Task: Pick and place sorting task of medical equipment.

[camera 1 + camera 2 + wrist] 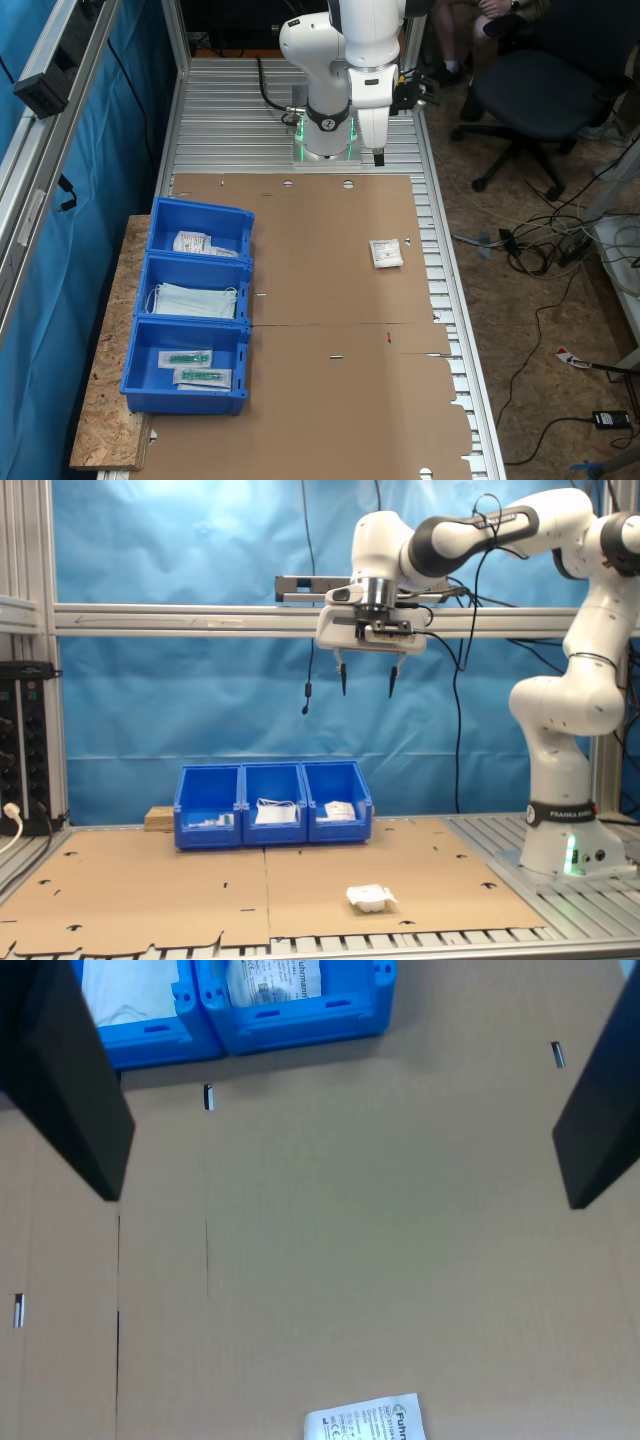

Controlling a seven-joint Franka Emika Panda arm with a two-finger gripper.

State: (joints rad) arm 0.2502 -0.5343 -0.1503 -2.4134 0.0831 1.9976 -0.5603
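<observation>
Hanging high over the cardboard-covered bench (150,890), the empty claw (366,685) gapes wide, the small flat white square sachet (386,253) lies alone, well apart from three blue plastic bins (192,305) holding packets and masks.

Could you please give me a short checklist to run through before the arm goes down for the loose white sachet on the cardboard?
1. Gripper open and empty: ok.
2. White sachet lying flat and alone on the cardboard sheet: ok.
3. Gripper centred above the sachet: not ok; the sachet sits at the wrist picture's edge.
4. Gripper high above the cardboard: ok.
5. Three blue bins open-topped and reachable: ok.
6. Destination bin, which already holds white sachets, has room: cannot tell.
</observation>
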